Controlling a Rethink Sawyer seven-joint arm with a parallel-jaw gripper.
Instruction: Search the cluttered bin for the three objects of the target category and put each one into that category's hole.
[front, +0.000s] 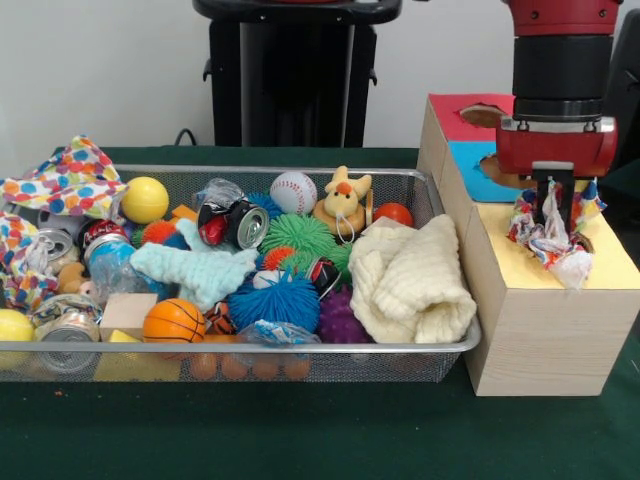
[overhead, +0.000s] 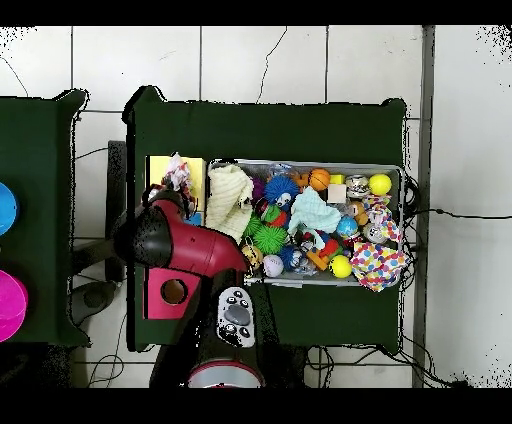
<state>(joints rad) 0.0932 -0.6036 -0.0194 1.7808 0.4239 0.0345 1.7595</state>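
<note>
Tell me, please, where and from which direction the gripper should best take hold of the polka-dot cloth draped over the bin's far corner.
Probably at the raised peak of the polka-dot cloth, coming straight down from above. It drapes over the rim of the bin with loose folds bunched upward, so a pinch there gathers fabric clear of the wire and the yellow ball beside it.

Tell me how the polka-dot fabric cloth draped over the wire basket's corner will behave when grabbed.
The polka-dot cloth draped over the wire mesh basket's rim looks thin and crumpled, so it is probably floppy and light. It will likely bunch and trail, as the one hanging from the gripper does. A fold might snag neighbouring clutter.
</note>
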